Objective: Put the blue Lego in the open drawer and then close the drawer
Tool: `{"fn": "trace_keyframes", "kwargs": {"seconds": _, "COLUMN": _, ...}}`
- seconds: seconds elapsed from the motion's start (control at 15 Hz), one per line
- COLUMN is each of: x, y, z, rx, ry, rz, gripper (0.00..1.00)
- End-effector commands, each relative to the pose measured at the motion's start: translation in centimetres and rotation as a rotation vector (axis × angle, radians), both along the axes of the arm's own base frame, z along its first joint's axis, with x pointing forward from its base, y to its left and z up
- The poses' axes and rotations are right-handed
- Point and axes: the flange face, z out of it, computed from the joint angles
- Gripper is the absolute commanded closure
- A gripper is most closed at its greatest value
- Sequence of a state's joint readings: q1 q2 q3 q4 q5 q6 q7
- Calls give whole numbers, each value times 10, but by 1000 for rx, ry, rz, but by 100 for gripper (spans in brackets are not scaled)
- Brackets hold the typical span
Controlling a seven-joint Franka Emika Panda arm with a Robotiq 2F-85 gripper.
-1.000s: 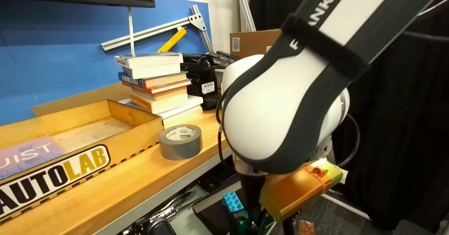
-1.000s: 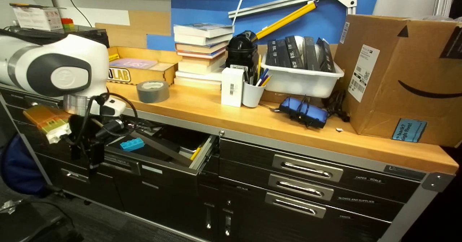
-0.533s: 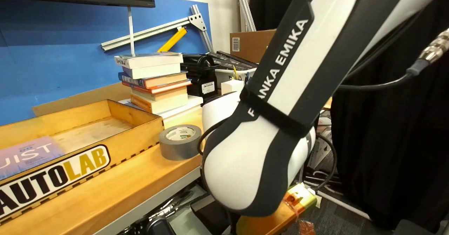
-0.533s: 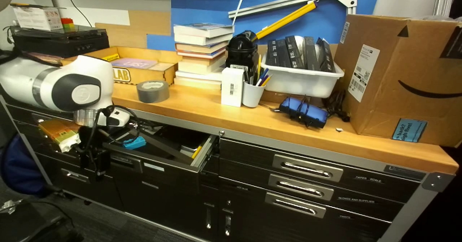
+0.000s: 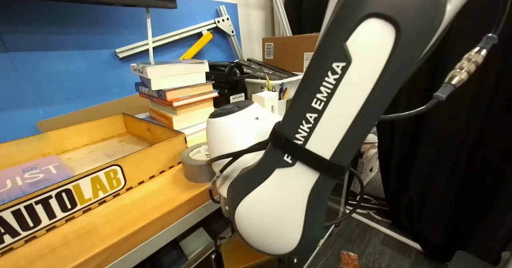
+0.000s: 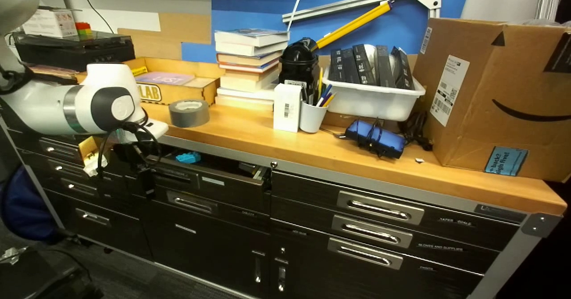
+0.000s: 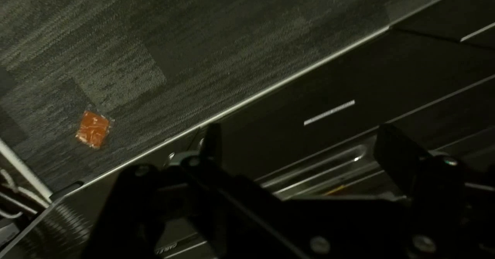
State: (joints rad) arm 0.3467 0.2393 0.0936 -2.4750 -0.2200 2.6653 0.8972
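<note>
While the blue Lego (image 6: pixel 188 157) sits in the part-open drawer (image 6: pixel 236 193), left of centre in an exterior view, your tool (image 7: pixel 299 128) is spread wide, holding nothing — press only at the drawer's left end and it may skew, jamming short of closing.

Brick (image 6: pixel 188 157) in drawer (image 6: pixel 238 191), gripper (image 7: pixel 299 133) before drawer, tape (image 6: pixel 189 115) above drawer, carton (image 6: pixel 504 98) right of drawer in an exterior view

In an exterior view, the arm (image 5: pixel 336 124) slants from upper right to lower middle; low in the wrist view, the gripper (image 7: pixel 299 131) has its jaws apart.
</note>
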Motion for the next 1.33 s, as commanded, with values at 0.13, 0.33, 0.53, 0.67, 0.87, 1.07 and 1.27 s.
{"fn": "trace_keyframes", "kwargs": {"seconds": 0.13, "x": 56, "y": 12, "z": 0, "rx": -75, "ry": -142, "rz": -133, "gripper": 0}}
{"fn": "trace_keyframes", "kwargs": {"seconds": 0.33, "x": 58, "y": 18, "z": 9, "rx": -61, "ry": -173, "rz": -171, "gripper": 0}}
{"fn": "trace_keyframes", "kwargs": {"seconds": 0.53, "x": 28, "y": 14, "z": 38, "rx": -44, "ry": -177, "rz": -159, "gripper": 0}}
{"fn": "trace_keyframes", "kwargs": {"seconds": 0.67, "x": 11, "y": 14, "z": 59, "rx": -36, "ry": -166, "rz": -104, "gripper": 0}}
{"fn": "trace_keyframes", "kwargs": {"seconds": 0.87, "x": -24, "y": 29, "z": 96, "rx": -2, "ry": -117, "rz": 90, "gripper": 0}}
{"fn": "trace_keyframes", "kwargs": {"seconds": 1.07, "x": -49, "y": 55, "z": 141, "rx": 23, "ry": -31, "rz": 243, "gripper": 0}}
{"fn": "trace_keyframes", "kwargs": {"seconds": 1.27, "x": -58, "y": 69, "z": 196, "rx": 131, "ry": 49, "rz": 372, "gripper": 0}}
